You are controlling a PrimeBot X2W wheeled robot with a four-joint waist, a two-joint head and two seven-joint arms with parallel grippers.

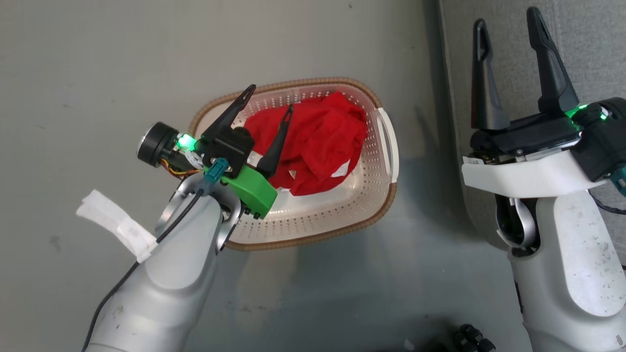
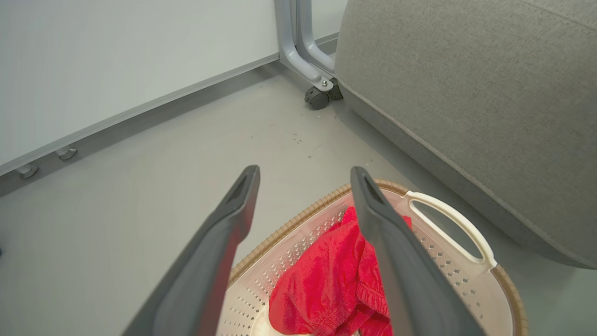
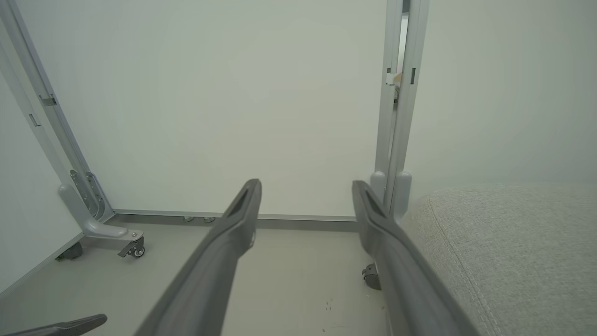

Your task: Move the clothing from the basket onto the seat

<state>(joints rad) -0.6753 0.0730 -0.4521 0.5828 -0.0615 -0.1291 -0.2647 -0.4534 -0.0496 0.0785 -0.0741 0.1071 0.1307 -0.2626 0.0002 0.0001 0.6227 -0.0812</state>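
Basket [image 1: 337, 210] rests on smooth grey floor [image 1: 98, 58] beside seat [image 1: 601, 49].

Basket: the cream perforated plastic basket with brown woven-look rim [image 1: 376, 205] has its left end hidden behind the left end effector [image 1: 272, 97] and the pale forearm [image 1: 166, 274].
Clothing: the bright red soft fabric clothing [image 1: 318, 142] is bunched; the number of pieces cannot be told.
Seat: the large grey woven-fabric seat [image 1: 511, 58] is cut by the top and right edges.
Bottom edge: small black round objects [image 1: 472, 337], cut off, not identifiable.
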